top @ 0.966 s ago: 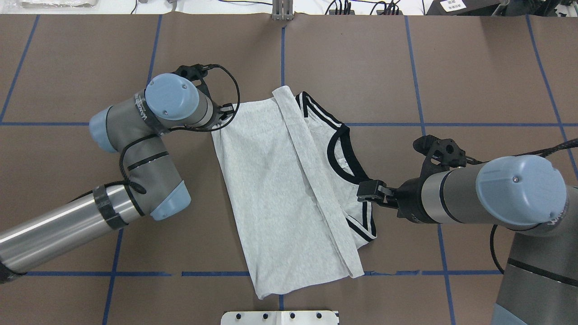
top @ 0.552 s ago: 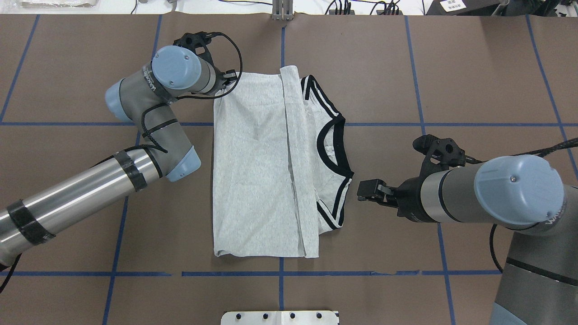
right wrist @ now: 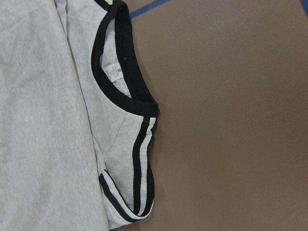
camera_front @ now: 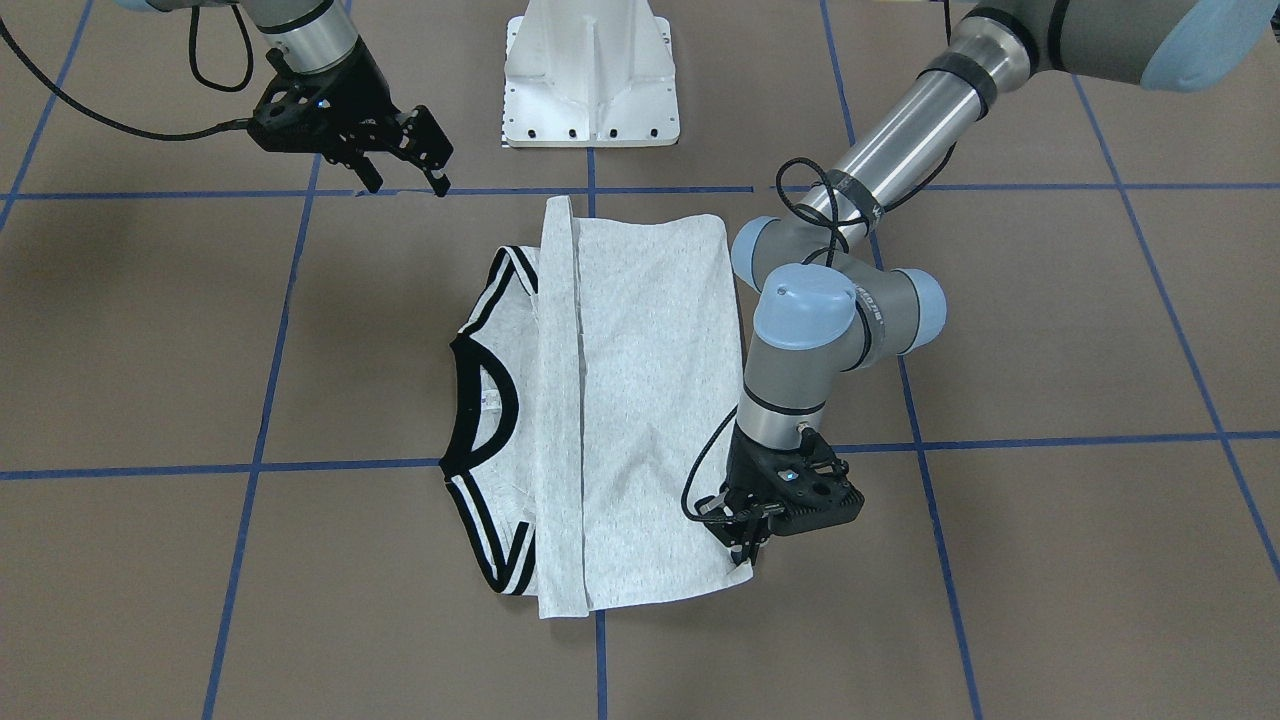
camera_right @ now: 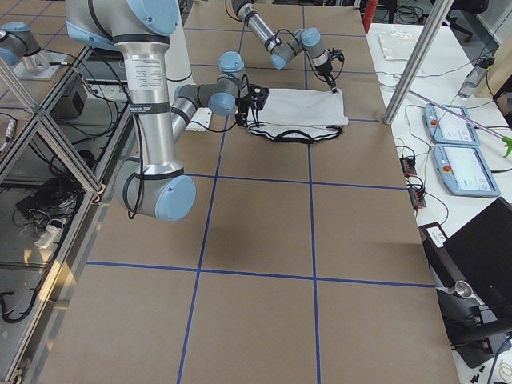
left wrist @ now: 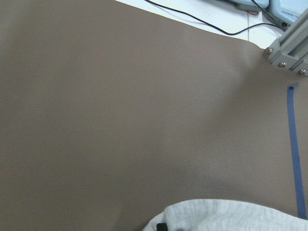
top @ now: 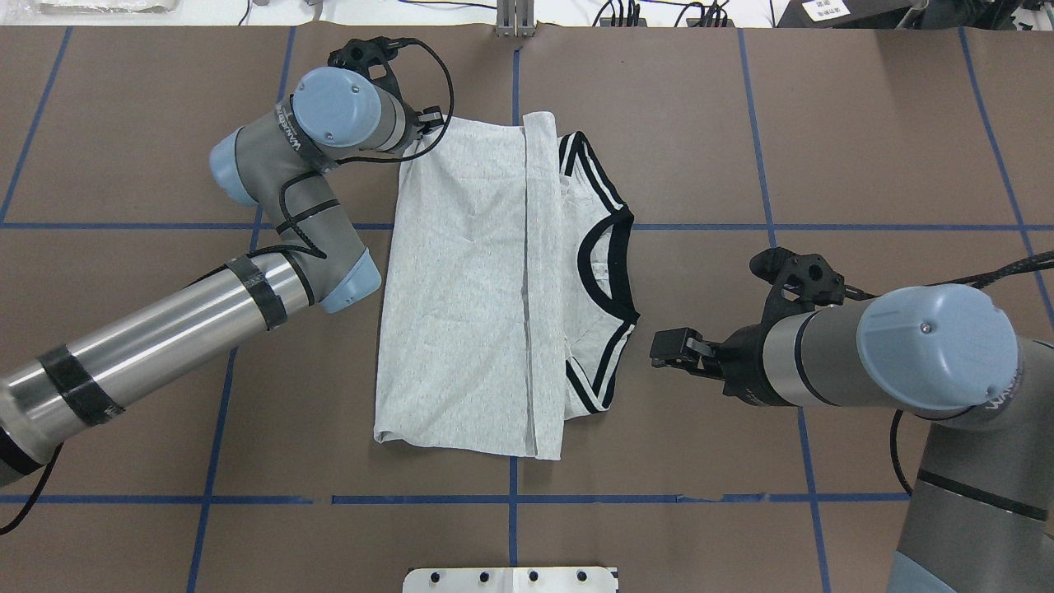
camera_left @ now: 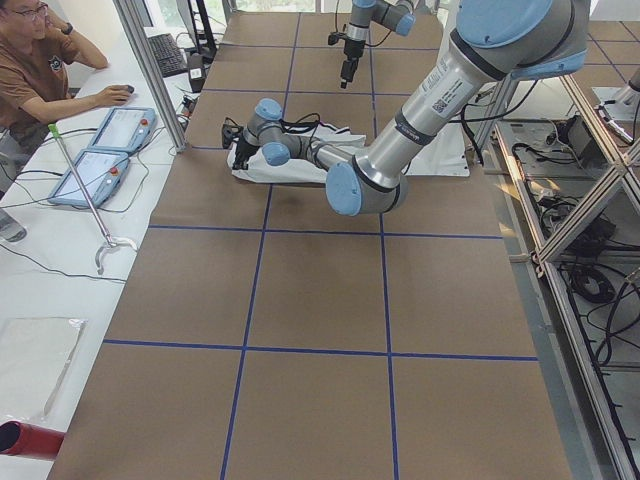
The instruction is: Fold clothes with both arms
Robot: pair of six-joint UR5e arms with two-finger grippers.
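- The left claw [camera_front: 748, 548], a black two-finger one on the silver-grey tubular left arm [top: 165, 329], points down at the surface. Its fingers look clenched on the far left corner of the light heather-grey short-sleeved T-shirt [top: 461, 288]. The left wrist view shows only a curl of grey cloth at its lower edge.
- The black two-finger right claw [camera_front: 408, 185] is released and empty, with its fingers spread. It hovers above the brown paper-covered surface [top: 823, 123] and touches nothing.
- The T-shirt lies flat in the middle of the surface, folded into a long rectangle. Its long axis runs away from the robot, crosswise to the way the right claw points.
- From the right claw, the T-shirt lies straight ahead, toward the robot's left. The near black-striped sleeve [top: 605, 375] is just beside the fingertips and apart from them. The black collar [top: 609, 263] opens toward that claw.
- A narrow folded band of grey cloth [top: 539, 288] runs the full length between the collar side and the plain side.
- The left arm is nearer the plain long edge and the right arm nearer the collar edge. The near left corner [top: 380, 435] is held by neither claw.
- My judgement: any cross fold needs a second grip, and the striped sleeve is the right claw's shortest reach.
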